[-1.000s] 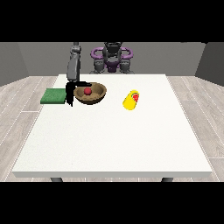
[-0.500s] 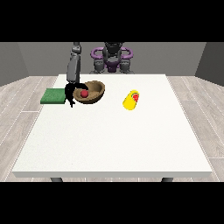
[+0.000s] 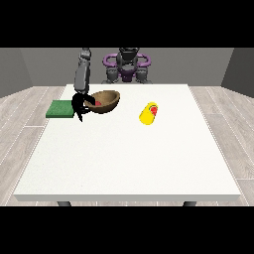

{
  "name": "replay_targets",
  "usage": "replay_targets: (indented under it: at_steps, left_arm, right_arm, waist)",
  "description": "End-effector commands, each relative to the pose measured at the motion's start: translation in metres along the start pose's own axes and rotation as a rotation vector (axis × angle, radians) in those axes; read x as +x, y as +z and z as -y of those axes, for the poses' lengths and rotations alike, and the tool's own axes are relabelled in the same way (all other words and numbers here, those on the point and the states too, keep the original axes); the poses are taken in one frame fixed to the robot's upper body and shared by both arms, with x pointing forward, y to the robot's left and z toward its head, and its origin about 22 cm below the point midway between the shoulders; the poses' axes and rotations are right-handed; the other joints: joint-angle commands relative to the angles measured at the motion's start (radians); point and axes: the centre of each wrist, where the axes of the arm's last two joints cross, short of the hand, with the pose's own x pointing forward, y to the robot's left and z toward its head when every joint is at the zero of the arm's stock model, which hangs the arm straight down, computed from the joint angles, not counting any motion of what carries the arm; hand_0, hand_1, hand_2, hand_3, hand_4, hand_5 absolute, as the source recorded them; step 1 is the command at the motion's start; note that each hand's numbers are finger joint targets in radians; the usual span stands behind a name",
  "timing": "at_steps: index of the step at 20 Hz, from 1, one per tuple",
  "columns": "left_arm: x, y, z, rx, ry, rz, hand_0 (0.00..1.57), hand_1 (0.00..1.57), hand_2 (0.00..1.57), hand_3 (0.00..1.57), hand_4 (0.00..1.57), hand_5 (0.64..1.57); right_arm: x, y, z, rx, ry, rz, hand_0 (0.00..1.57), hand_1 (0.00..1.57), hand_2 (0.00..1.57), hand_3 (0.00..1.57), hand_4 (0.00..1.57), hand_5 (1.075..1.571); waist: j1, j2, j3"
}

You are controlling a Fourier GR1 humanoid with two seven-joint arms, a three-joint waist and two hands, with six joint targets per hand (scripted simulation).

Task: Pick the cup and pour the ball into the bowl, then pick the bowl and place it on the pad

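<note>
Hand at view's left, fingers curled on tilted bowl rim, ball inside; green pad just beside; yellow cup lying apart on surface

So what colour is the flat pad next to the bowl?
Green. The pad shows in the front view, at the table's edge beside the brown bowl.

The brown bowl is held tilted just above the white table, a red ball inside it. The hand at the view's left grips the bowl's rim, between bowl and green pad. The yellow cup lies on its side, right of the bowl.
</note>
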Motion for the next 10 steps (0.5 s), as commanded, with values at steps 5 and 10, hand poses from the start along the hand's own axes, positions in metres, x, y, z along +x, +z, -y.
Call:
replay_targets:
  at_steps: [5, 10]
  left_arm:
    - [-0.032, 0.045, -0.052, 0.132, 0.007, -0.089, 0.0, 0.0, 0.0, 0.0, 0.0, 1.571]
    - [-0.008, 0.05, -0.067, 0.186, -0.02, -0.081, 0.0, 0.0, 0.0, 0.0, 0.0, 1.571]
  right_arm:
    - [0.04, -0.026, 0.014, -0.005, 0.227, -0.233, 1.57, 1.57, 1.57, 1.54, 1.1, 1.567]
    - [0.088, -0.053, 0.012, 0.031, 0.216, -0.22, 1.57, 1.57, 1.57, 1.03, 1.16, 1.558]
  waist:
    - [-0.101, -0.11, 0.0165]
    - [-0.16, -0.115, 0.0183]
